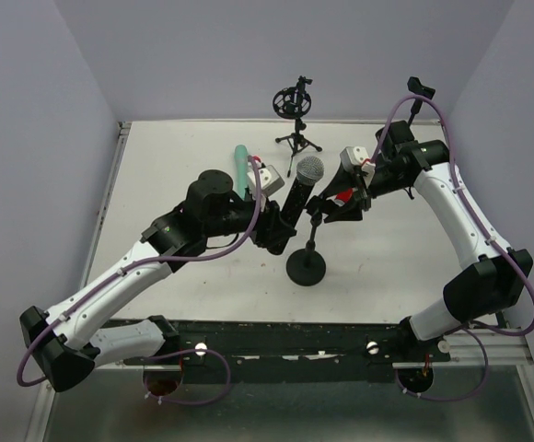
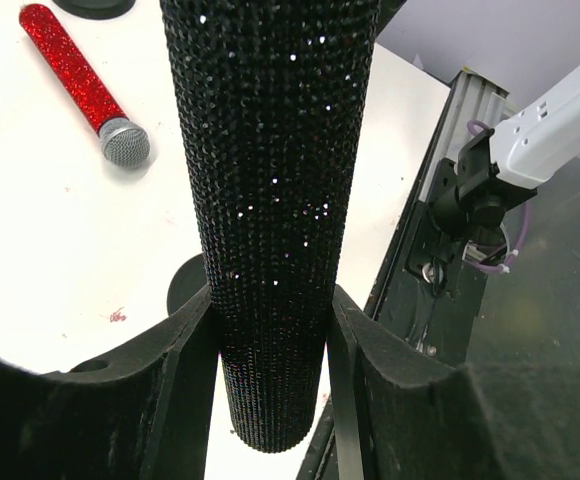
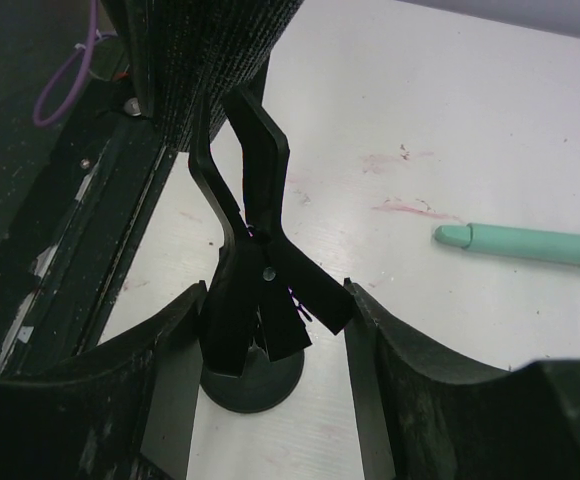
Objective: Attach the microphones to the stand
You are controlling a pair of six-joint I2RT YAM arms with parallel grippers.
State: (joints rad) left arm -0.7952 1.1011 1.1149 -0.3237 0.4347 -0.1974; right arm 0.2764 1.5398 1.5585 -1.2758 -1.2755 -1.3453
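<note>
From above, the left end effector (image 1: 274, 230) is clamped on the lower body of the black mic (image 1: 296, 195). The mic tilts with its mesh head up and away from the arm, just beside the top of the stand (image 1: 306, 267), whose round base sits on the desk (image 1: 387, 267) near the front middle. The right end effector (image 1: 339, 210) is at the stand's top from the other side. The teal mic (image 1: 240, 164) lies on the desk behind the left arm, partly hidden by it, and a small tripod (image 1: 296, 140) stands at the back edge. In the left wrist view both fingers (image 2: 185, 350) press the black mic's glittery barrel, with its tail end poking out past them. The red mic (image 2: 70, 68) lies flat on the desk, well apart. In the right wrist view the fingers are partly closed about the handles of the stand's clip (image 3: 255, 250), touching them on each side. The clip's two prongs rise spread to the black mic's underside, though I cannot tell whether it is seated. The teal mic lies flat to the right.
</note>
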